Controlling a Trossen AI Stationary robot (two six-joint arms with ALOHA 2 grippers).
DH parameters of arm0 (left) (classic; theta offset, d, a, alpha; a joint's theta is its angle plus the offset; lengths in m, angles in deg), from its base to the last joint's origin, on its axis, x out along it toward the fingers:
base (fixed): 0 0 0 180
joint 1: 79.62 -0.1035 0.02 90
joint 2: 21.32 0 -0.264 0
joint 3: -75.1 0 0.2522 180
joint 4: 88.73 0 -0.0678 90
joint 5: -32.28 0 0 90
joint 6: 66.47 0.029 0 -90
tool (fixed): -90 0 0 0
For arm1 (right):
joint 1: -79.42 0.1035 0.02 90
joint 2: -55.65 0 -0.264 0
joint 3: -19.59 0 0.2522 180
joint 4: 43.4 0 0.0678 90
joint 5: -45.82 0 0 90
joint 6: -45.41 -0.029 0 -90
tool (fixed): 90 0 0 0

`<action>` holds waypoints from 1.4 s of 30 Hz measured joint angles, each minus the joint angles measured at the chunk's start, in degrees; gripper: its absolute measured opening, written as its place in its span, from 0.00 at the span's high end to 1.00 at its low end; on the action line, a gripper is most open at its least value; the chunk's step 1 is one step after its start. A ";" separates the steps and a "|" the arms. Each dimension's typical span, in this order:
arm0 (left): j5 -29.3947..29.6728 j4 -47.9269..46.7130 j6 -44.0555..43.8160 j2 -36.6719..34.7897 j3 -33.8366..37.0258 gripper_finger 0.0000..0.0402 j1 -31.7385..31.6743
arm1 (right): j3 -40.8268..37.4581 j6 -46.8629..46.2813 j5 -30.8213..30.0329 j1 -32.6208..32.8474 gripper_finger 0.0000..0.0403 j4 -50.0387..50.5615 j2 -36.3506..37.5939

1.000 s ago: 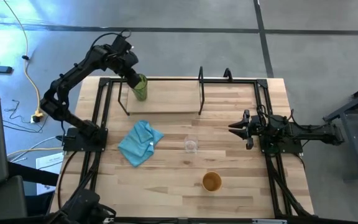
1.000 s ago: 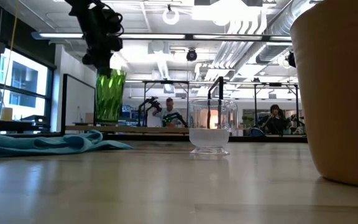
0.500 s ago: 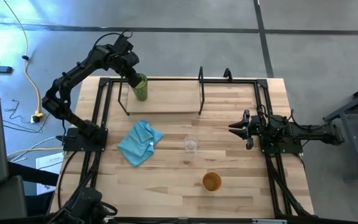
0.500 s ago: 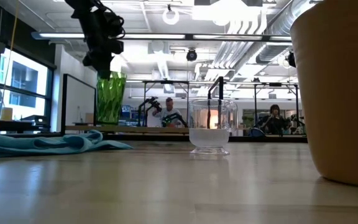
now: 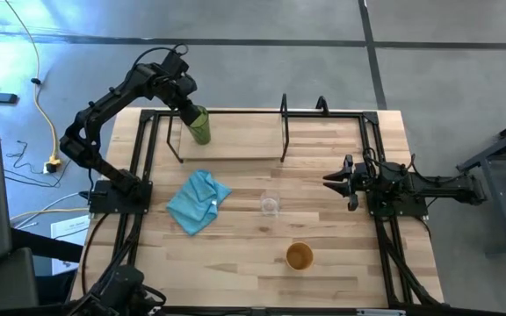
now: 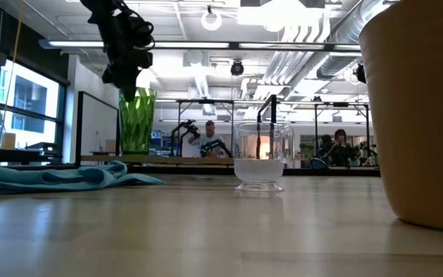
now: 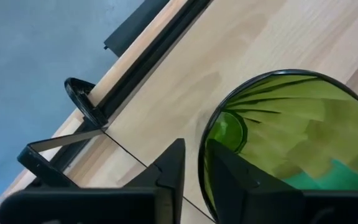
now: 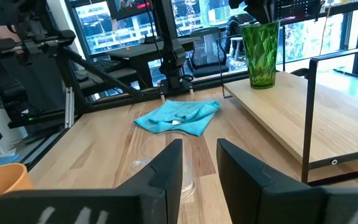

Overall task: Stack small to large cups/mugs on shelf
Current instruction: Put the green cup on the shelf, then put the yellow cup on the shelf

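Left gripper (image 5: 190,110) has opened around the rim of the green tumbler (image 5: 200,124) at the upper left of the high view, at the left end of the shelf (image 5: 235,136). Largest cup goes at the base of the stack, so seating it there first makes sense. Right gripper (image 5: 330,182) is parked at centre right, fingers slightly apart, holding nothing. Small clear glass cup (image 5: 271,205) sits mid-frame, orange-tan cup (image 5: 299,255) lower centre, both on the tabletop (image 5: 235,263), well apart from the shelf. Blue cloth (image 5: 198,201) lies left of the glass cup.

Low view: left gripper (image 6: 126,79) comes in from top left onto the tumbler (image 6: 136,121), which stands upright; can't tell whether its base touches the shelf. Glass cup (image 6: 260,155) centre, orange-tan cup (image 6: 418,115) fills the right edge, cloth (image 6: 60,177) lower left. People in the room behind, not involved.

Left wrist view: one finger inside the tumbler (image 7: 291,137), one outside, wall loose between. Shelf frame (image 7: 79,109) at left.

Right wrist view: fingers (image 8: 166,168) apart, glass cup (image 8: 166,163) just beyond them, cloth (image 8: 179,116) behind, tumbler (image 8: 261,55) on the shelf (image 8: 309,118) upper right. Upright post (image 8: 308,118) at right is my guess for the obstacle on later approaches.
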 joint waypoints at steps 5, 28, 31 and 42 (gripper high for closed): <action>-0.02 0.32 0.00 -0.02 0.00 0.81 0.02 | 0.00 0.01 0.00 -0.01 0.77 0.00 0.00; -5.83 -7.12 -2.06 -0.22 -13.33 0.68 1.26 | 0.00 0.90 0.00 0.02 0.77 0.00 0.00; -7.95 -8.50 -2.47 -0.47 -16.09 0.68 3.82 | 0.00 1.09 0.01 0.02 0.77 0.00 0.00; -10.54 -9.14 -3.72 -0.90 -19.58 0.68 23.16 | 0.00 1.07 0.06 0.02 0.77 0.00 0.00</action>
